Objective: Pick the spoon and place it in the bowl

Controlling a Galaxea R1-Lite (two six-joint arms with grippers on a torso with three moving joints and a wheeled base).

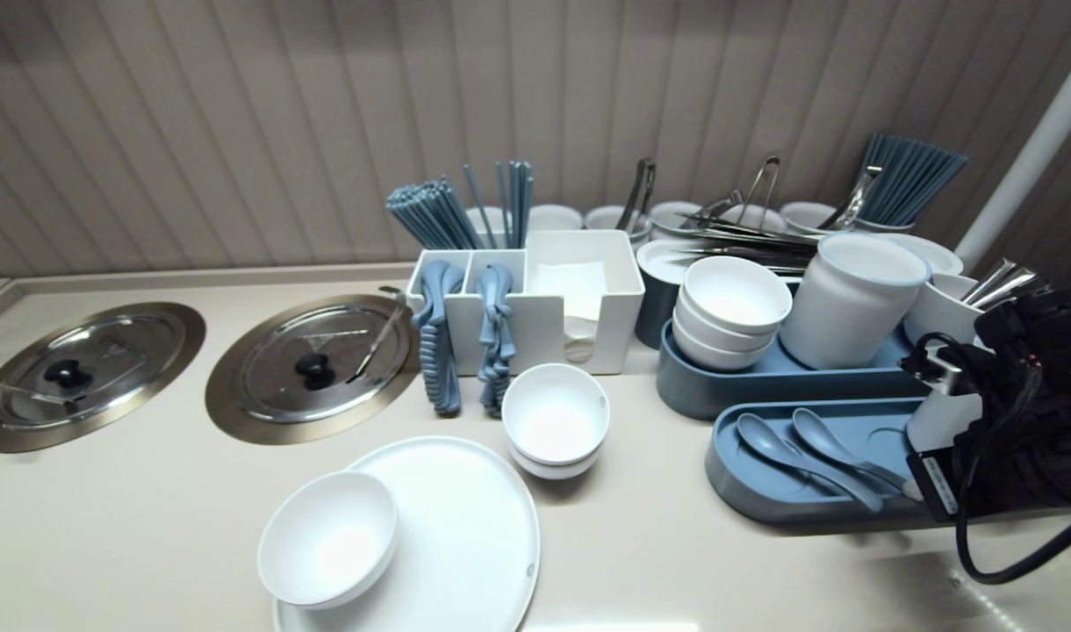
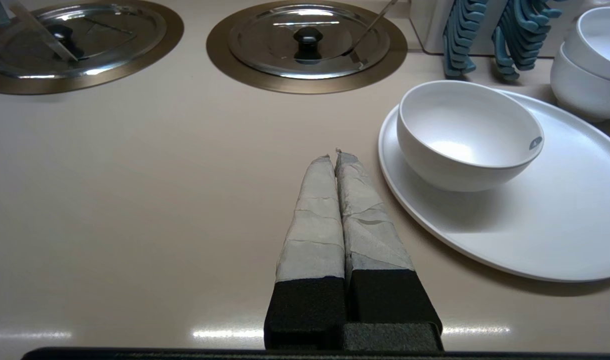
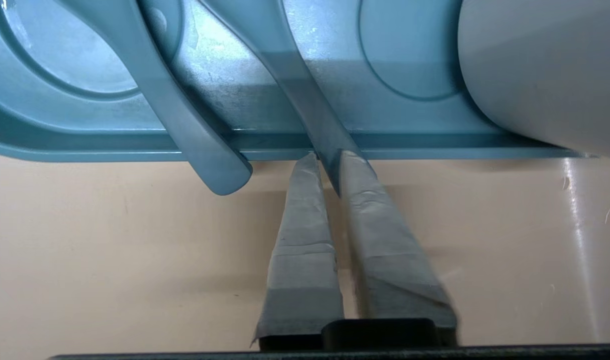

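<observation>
My right gripper (image 3: 329, 161) hangs at the near rim of a blue tray (image 3: 85, 147) that lies at the right of the counter (image 1: 746, 491). Two blue spoons lie in the tray with their handles sticking out over the rim. The handle end of the right spoon (image 3: 295, 85) (image 1: 838, 448) sits between my fingertips, whose jaws stand a little apart. The other spoon (image 3: 185, 125) lies just beside it. My right wrist (image 1: 1009, 412) hides all but the tips of the fingers in the head view. My left gripper (image 2: 335, 156) is shut and empty over bare counter, beside a white plate (image 2: 535, 225).
A white cup (image 3: 545, 70) stands in the tray close to the right fingers. A white bowl (image 2: 465, 135) sits on the plate, with stacked bowls (image 1: 555, 421) behind it. A cutlery caddy (image 1: 535, 298), a second tray of bowls (image 1: 764, 386) and two metal lids (image 1: 316, 364) fill the back.
</observation>
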